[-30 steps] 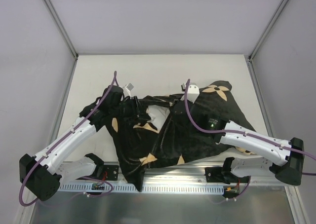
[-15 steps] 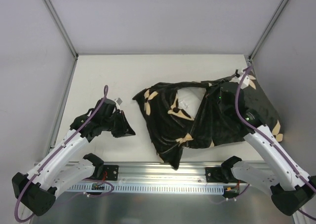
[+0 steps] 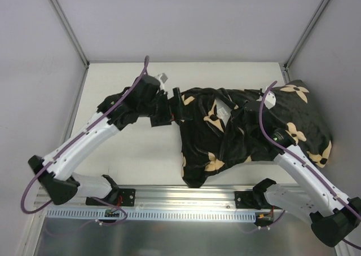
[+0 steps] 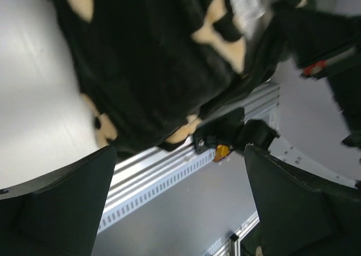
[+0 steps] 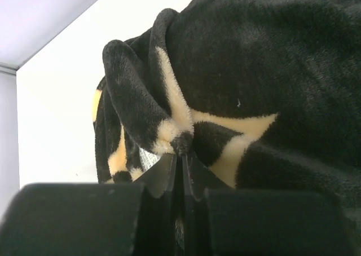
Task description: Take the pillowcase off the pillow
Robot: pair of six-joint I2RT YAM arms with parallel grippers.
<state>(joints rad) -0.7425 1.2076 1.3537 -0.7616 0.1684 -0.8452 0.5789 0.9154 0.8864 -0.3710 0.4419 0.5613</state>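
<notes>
The black pillowcase [image 3: 248,132] with tan flower motifs lies bunched on the right half of the table. The pillow is hidden inside it; only a small pale patch [image 3: 224,116] shows between folds. My left gripper [image 3: 172,106] hovers at the cover's left edge. In the left wrist view it [image 4: 180,211] stands wide open with nothing between its fingers [image 4: 56,205]. My right gripper [image 5: 181,154] is shut on a raised fold of the pillowcase [image 5: 169,115]. From above it [image 3: 264,102] sits at the cover's back middle.
The white table [image 3: 130,154] is bounded by grey enclosure walls on three sides. An aluminium rail [image 3: 186,208] with the arm mounts runs along the near edge. The cover's right corner [image 3: 296,89] reaches the right wall.
My left arm has risen a little at the cover's left edge, and its jaws went from shut to wide open. The cover has shifted and stretched rightward with the right gripper.
</notes>
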